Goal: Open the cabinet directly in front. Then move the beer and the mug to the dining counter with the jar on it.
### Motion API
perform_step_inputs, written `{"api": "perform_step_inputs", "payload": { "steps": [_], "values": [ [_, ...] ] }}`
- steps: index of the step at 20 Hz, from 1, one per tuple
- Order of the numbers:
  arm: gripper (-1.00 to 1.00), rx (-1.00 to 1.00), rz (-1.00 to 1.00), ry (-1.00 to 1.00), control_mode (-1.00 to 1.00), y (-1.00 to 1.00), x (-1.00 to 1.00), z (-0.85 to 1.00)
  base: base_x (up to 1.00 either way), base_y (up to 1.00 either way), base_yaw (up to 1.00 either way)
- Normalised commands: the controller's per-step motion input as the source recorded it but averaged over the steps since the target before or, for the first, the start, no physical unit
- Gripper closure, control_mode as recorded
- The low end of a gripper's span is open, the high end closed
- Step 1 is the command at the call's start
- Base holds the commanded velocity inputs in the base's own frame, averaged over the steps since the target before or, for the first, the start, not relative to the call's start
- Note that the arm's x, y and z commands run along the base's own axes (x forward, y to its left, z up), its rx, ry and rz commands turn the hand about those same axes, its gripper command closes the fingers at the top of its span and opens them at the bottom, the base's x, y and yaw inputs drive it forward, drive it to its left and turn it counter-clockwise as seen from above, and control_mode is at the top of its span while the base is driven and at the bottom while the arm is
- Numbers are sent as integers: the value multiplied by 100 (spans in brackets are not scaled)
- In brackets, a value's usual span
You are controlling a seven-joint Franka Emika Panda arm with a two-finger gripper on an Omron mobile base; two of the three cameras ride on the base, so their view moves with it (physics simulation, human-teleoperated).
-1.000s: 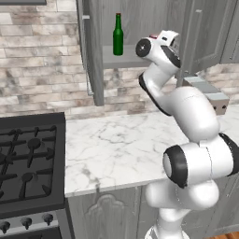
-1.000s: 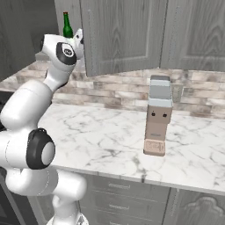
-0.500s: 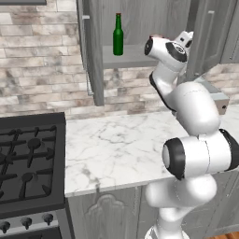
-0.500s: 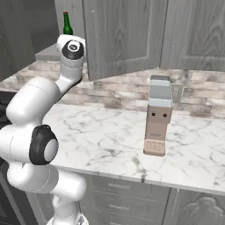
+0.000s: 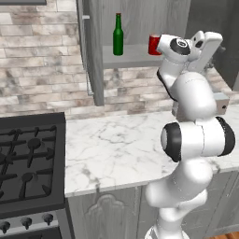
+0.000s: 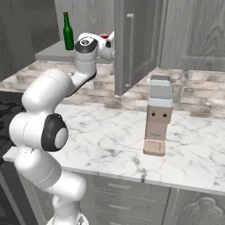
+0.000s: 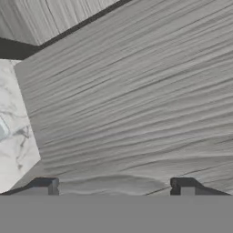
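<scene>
The cabinet stands open, its left door and right door both swung out. On its shelf the green beer stands left of the red mug. My gripper is open and empty, its fingertips close to the grey wood-grain inner face of the right door. The hand sits just right of the mug, partly hidden behind that door in the right base view. The dining counter and the jar are out of view.
A marble worktop runs below the cabinet, with a black stove at its left. A tall grey-and-tan box stands on the worktop to the right, under the open right door. A brick wall lies behind.
My arm has swung to the right with the hand against the right door, which has swung further open. The mug has come into view.
</scene>
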Motion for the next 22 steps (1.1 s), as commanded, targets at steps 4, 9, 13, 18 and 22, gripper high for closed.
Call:
{"api": "perform_step_inputs", "payload": {
  "steps": [4,9,13,18,22],
  "values": [
    [-100,16,11,-15,-100,-92,-2,-2,0,0,0],
    [-100,21,2,-21,-100,10,-47,-8,0,0,0],
    [-100,33,8,-30,-100,97,-41,-32,0,0,0],
    [-100,18,1,-41,-100,100,-24,-7,0,0,0],
    [-100,3,12,-44,-100,49,-22,-24,0,0,0]
  ]
}}
